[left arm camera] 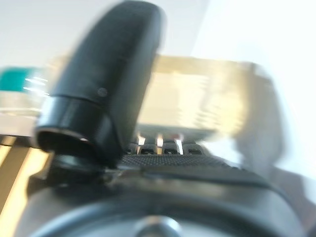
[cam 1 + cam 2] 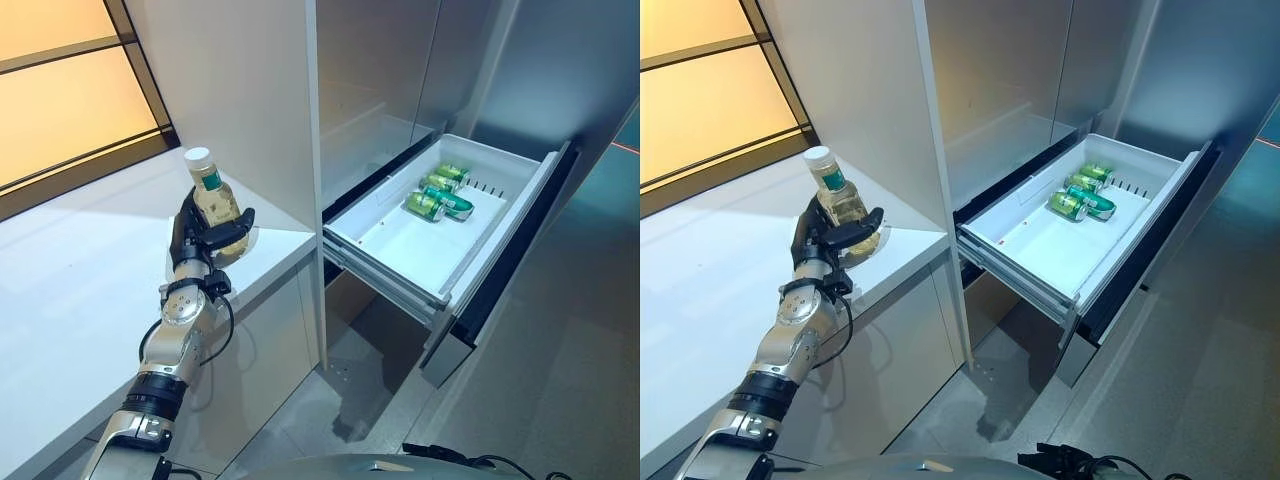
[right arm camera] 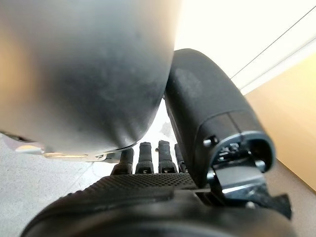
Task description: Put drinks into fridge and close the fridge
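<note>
My left hand (image 2: 200,243) is open around a drink bottle (image 2: 213,196) with a white cap, a green neck label and pale yellow liquid. The bottle stands upright on the right end of the white counter (image 2: 80,280). The left wrist view shows the thumb (image 1: 103,84) across the bottle (image 1: 197,103). To the right, the fridge's white drawer (image 2: 400,250) stands pulled out, with green cans (image 2: 440,195) lying at its far end. My right hand (image 3: 212,118) hangs close by my body, relaxed and empty.
A tall white panel (image 2: 240,90) stands between the counter and the fridge's grey interior (image 2: 380,90). The drawer's dark front (image 2: 500,280) juts out over the grey floor (image 2: 560,380). An orange-lit window (image 2: 60,90) runs behind the counter.
</note>
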{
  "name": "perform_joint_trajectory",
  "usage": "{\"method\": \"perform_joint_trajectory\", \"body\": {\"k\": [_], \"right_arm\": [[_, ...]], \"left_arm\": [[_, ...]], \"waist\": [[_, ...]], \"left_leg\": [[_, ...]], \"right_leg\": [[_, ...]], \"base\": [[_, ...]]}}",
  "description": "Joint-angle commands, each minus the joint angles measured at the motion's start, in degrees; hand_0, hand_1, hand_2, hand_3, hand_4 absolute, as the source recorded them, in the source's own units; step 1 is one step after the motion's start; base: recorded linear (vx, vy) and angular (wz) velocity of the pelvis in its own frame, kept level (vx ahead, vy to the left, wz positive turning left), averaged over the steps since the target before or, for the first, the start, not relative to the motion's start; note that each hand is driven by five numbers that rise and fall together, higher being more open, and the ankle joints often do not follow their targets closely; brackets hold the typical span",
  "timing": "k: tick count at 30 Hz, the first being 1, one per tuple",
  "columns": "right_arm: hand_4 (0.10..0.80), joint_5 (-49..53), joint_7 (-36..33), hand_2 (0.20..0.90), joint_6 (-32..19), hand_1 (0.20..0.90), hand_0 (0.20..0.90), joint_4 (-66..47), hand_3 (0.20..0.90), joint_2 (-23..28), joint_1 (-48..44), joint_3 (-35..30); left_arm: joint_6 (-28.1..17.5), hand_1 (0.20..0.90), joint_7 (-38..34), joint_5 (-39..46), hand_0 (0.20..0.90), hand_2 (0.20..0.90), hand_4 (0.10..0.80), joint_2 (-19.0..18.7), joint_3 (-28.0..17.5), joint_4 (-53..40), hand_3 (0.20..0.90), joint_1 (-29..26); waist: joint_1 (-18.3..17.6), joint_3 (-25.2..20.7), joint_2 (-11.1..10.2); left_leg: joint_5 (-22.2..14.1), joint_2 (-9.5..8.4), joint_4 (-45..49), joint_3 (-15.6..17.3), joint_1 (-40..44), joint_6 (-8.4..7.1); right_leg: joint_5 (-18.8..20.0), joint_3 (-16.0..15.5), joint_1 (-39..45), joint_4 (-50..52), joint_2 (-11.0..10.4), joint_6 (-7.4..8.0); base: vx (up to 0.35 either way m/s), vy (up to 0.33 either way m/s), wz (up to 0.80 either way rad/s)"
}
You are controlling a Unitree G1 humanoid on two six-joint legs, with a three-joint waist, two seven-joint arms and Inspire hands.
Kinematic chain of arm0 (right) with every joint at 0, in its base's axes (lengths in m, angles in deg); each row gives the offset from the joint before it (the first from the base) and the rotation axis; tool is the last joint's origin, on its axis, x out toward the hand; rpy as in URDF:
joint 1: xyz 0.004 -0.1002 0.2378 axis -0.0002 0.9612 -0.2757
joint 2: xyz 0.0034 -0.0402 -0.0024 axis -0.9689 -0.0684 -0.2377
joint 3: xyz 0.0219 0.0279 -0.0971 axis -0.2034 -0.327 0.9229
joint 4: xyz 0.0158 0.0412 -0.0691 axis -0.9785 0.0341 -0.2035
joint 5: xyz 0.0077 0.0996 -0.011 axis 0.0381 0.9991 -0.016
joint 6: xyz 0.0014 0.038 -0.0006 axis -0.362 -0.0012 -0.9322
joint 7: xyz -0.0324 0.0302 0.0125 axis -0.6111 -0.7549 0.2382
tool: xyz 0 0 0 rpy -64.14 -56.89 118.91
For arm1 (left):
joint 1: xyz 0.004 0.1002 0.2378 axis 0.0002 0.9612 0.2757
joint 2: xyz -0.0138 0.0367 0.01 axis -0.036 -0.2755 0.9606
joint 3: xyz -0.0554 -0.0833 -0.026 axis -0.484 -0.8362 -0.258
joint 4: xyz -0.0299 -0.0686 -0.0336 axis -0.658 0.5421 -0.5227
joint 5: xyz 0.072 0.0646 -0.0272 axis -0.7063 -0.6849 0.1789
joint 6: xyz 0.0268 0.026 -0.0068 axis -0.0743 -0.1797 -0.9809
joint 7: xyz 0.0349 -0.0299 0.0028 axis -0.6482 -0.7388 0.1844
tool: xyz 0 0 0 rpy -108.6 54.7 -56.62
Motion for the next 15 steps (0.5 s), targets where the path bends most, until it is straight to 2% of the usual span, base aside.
{"method": "perform_joint_trajectory", "body": {"k": [1,2,3,4,5,6,7,8,9,12,13,14,15], "right_arm": [[0.8,-0.2,0.6,0.9,0.5,0.9,0.9,2.5,0.9,-0.3,0.3,1.4],[0.8,-0.1,0.6,0.9,0.5,0.9,0.9,2.5,0.9,-0.2,0.3,1.5],[0.8,-0.1,0.7,0.9,0.5,0.9,0.9,2.6,0.9,-0.2,0.2,1.5],[0.8,-0.2,0.7,0.9,0.3,0.9,0.9,2.7,0.9,-0.2,0.2,1.4],[0.8,-0.2,0.8,0.9,0.3,0.9,0.9,2.8,0.9,-0.1,0.1,1.3],[0.8,-0.2,0.9,0.9,0.3,0.9,0.9,2.8,0.9,-0.1,0.1,1.4],[0.8,-0.2,0.9,0.9,0.2,0.9,0.9,2.9,0.9,-0.1,0.1,1.4],[0.8,-0.2,0.9,0.9,0.1,0.9,0.9,2.9,0.9,-0.1,0.2,1.4],[0.8,-0.1,0.8,0.9,-0.1,0.9,0.9,3.1,0.9,-0.1,0.2,1.4],[0.8,-0.2,1.0,0.9,-0.1,0.9,0.9,3.4,0.9,0.0,0.0,1.4],[0.8,-0.5,1.1,0.9,0.0,0.9,0.9,3.4,0.9,0.0,0.0,1.3],[0.8,-0.5,1.1,0.9,0.0,0.9,0.9,3.4,0.9,0.0,-0.1,1.3],[0.8,-0.5,1.1,0.9,-0.1,0.9,0.9,3.4,0.9,0.0,-0.1,1.3]], "left_arm": [[-4.7,0.9,-1.3,-2.5,0.9,0.9,0.8,-2.3,-1.7,-1.8,0.9,-5.5],[-4.8,0.78,-1.3,-3.0,0.78,0.78,0.66,-2.5,-1.7,-1.9,0.76,-5.6],[-4.8,0.707,-1.3,-3.6,0.707,0.707,0.575,-2.7,-1.7,-2.0,0.675,-5.7],[-5.0,0.684,-1.5,-4.6,0.684,0.684,0.547,-3.1,-1.7,-2.1,0.647,-5.8],[-5.3,0.599,-1.6,-5.5,0.599,0.599,0.449,-3.5,-1.6,-2.1,0.549,-6.0],[-5.9,0.599,-1.6,-5.7,0.599,0.599,0.449,-3.8,-1.6,-2.2,0.549,-6.1],[-6.0,0.542,-1.6,-5.7,0.542,0.542,0.383,-3.9,-1.6,-2.3,0.483,-6.2],[-6.5,0.406,-1.8,-5.9,0.406,0.406,0.224,-4.1,-1.6,-2.6,0.324,-6.3],[-8.3,0.3,-1.8,-5.2,0.3,0.3,0.1,-4.4,-1.8,-3.0,0.2,-6.5],[-10.3,0.3,-1.3,-5.5,0.3,0.3,0.1,-4.5,-2.1,-4.1,0.2,-6.5],[-10.5,0.486,-1.1,-5.6,0.486,0.486,0.317,-4.5,-2.2,-4.8,0.417,-6.5],[-10.6,0.9,-1.3,-5.8,0.9,0.9,0.8,-4.4,-2.1,-5.2,0.9,-6.4],[-10.6,0.9,-1.1,-6.0,0.9,0.9,0.8,-4.2,-2.1,-5.5,0.9,-6.3]], "waist": [[0.9,0.3,1.3],[1.0,0.3,1.3],[1.0,0.2,1.3],[1.0,0.2,1.3],[1.0,0.2,1.3],[1.0,0.2,1.3],[1.0,0.2,1.3],[1.0,0.2,1.3],[1.0,0.2,1.3],[1.1,0.2,1.3],[1.1,0.2,1.3],[1.1,0.2,1.3],[1.2,0.2,1.3]], "left_leg": [[-7.0,-1.47,1.8,2.9,0.3,1.38],[-7.0,-1.44,1.8,3.0,0.3,1.35],[-7.0,-1.43,1.8,3.0,0.3,1.34],[-7.0,-1.43,1.8,3.0,0.3,1.35],[-7.0,-1.43,1.8,3.0,0.3,1.34],[-7.0,-1.43,1.7,2.9,0.4,1.35],[-6.9,-1.43,1.7,2.9,0.4,1.34],[-6.9,-1.43,1.6,2.9,0.4,1.34],[-6.9,-1.43,1.6,2.9,0.4,1.33],[-6.9,-1.35,1.5,3.0,0.5,1.27],[-6.9,-1.34,1.5,2.9,0.5,1.26],[-6.8,-1.33,1.5,2.9,0.5,1.23],[-6.8,-1.32,1.4,2.8,0.5,1.21]], "right_leg": [[-3.0,-0.6,-4.3,5.6,2.0,2.89],[-3.0,-0.6,-4.3,5.6,2.0,2.88],[-3.0,-0.6,-4.4,5.6,2.0,2.88],[-3.0,-0.5,-4.4,5.6,2.0,2.89],[-3.0,-0.5,-4.4,5.6,2.0,2.89],[-3.0,-0.5,-4.4,5.5,2.0,2.88],[-3.0,-0.5,-4.3,5.5,2.0,2.88],[-3.0,-0.5,-4.3,5.5,2.0,2.88],[-2.9,-0.5,-4.3,5.5,2.0,2.91],[-3.0,-0.6,-4.3,5.5,2.0,2.88],[-2.9,-0.5,-4.3,5.5,2.0,2.87],[-2.9,-0.5,-4.3,5.5,2.0,2.85],[-2.9,-0.5,-4.3,5.5,2.0,2.83]], "base": [[0.0,0.0,0.0],[0.0,0.0,0.0],[0.0,0.0,0.0],[0.0,0.0,0.0],[0.0,0.0,0.0],[0.0,0.0,0.0],[0.0,0.0,0.0],[0.0,0.0,0.0],[0.0,0.0,0.0],[0.0,0.0,0.0],[0.0,0.0,0.0],[0.0,0.0,0.0],[0.0,0.0,0.0]]}}
